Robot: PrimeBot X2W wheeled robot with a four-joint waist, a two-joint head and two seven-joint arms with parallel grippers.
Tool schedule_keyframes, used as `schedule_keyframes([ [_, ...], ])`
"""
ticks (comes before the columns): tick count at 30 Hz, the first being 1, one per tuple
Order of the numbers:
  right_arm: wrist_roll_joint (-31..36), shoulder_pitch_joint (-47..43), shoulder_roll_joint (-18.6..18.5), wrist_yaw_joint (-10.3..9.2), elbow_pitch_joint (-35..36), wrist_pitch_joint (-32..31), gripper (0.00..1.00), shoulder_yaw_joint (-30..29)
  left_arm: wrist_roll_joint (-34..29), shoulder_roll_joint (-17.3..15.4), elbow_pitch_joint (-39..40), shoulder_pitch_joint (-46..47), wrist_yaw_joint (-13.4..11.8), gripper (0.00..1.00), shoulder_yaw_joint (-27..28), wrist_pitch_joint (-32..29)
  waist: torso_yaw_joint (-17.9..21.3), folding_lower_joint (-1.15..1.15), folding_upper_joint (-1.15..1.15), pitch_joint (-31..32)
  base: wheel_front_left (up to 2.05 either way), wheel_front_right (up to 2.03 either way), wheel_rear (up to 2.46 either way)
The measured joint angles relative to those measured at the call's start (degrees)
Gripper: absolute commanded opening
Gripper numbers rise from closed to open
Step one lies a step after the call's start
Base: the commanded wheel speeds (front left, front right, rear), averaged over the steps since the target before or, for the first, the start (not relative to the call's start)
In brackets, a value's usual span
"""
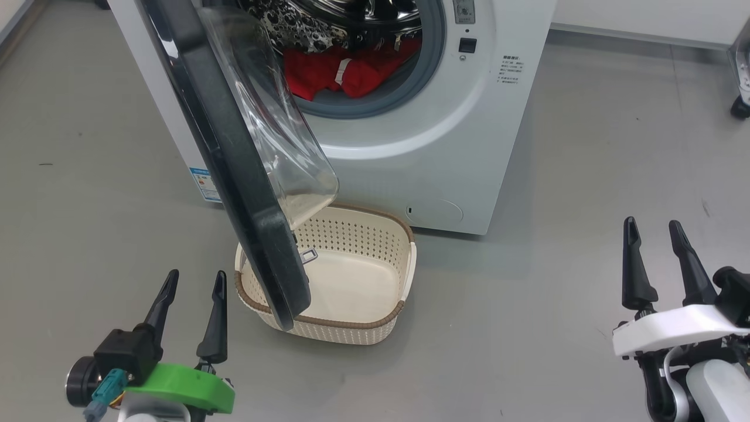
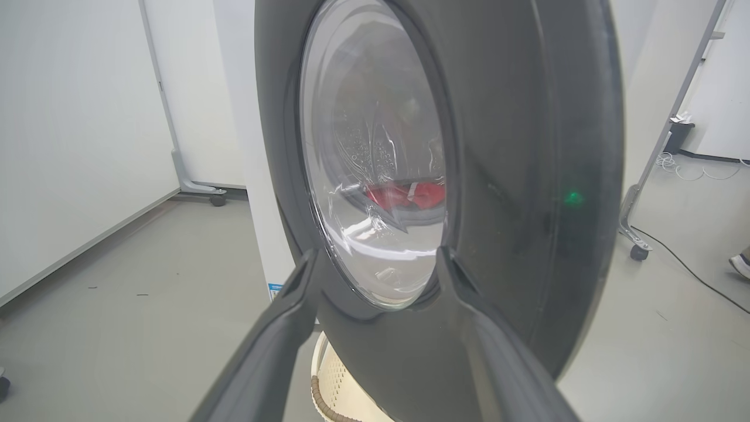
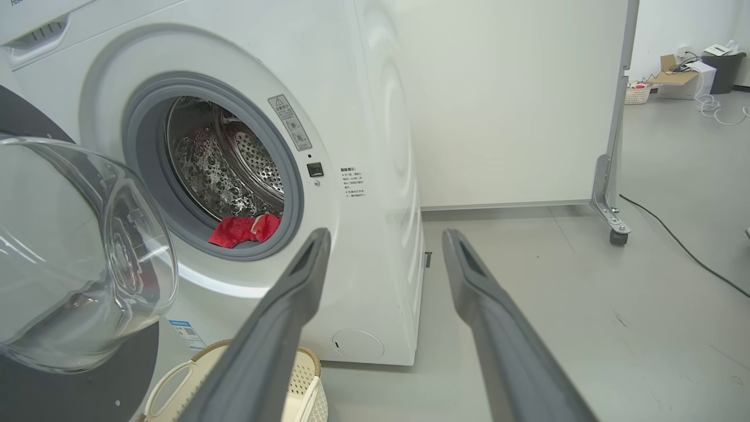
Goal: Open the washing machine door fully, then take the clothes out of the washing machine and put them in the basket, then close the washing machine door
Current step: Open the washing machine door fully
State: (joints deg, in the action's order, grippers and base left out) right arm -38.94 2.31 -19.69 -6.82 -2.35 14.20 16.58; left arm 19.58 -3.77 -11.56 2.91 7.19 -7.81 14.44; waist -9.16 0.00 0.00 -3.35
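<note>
The washing machine (image 1: 445, 146) stands ahead with its door (image 1: 234, 152) swung partway out toward me, the black rim edge-on and the glass bowl facing the drum. Red clothes (image 1: 345, 70) with a white stripe lie at the bottom of the drum. The cream basket (image 1: 351, 324) sits on the floor under the door's lower edge and holds nothing. My left gripper (image 1: 197, 274) is open at the lower left, apart from the door (image 2: 527, 176), whose outer face it looks at. My right gripper (image 1: 651, 224) is open at the lower right, pointing past the machine (image 3: 375, 117) and clothes (image 3: 243, 230).
Grey floor spreads on both sides of the machine. A white partition on casters (image 3: 609, 217) stands right of the machine, with a black cable (image 3: 674, 246) trailing on the floor. One of its casters shows at the far right. Boxes and a bin (image 3: 723, 70) sit in the distance.
</note>
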Motion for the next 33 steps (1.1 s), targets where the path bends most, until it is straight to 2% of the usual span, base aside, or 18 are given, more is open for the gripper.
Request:
schedule_keyframes([
  [13,4.1,-4.4,3.4,-0.40,2.1,0.0,1.00,-2.5,-0.4,0.1,0.0,0.0,0.0,1.00,-0.3,0.0,0.1,0.00,0.00,-0.3,0.00,0.00,0.00],
  [28,6.8,-6.4,5.2,-0.30,3.0,0.0,1.00,-3.7,-0.5,0.1,-0.1,0.0,0.0,1.00,-1.3,0.0,-0.1,0.00,0.00,-0.1,0.00,0.00,0.00],
  [33,7.3,-6.5,5.5,0.29,3.1,0.0,1.00,-4.3,-0.5,0.1,-0.2,0.0,0.0,1.00,-1.4,0.0,-0.1,0.00,0.00,0.2,0.00,0.00,0.00],
])
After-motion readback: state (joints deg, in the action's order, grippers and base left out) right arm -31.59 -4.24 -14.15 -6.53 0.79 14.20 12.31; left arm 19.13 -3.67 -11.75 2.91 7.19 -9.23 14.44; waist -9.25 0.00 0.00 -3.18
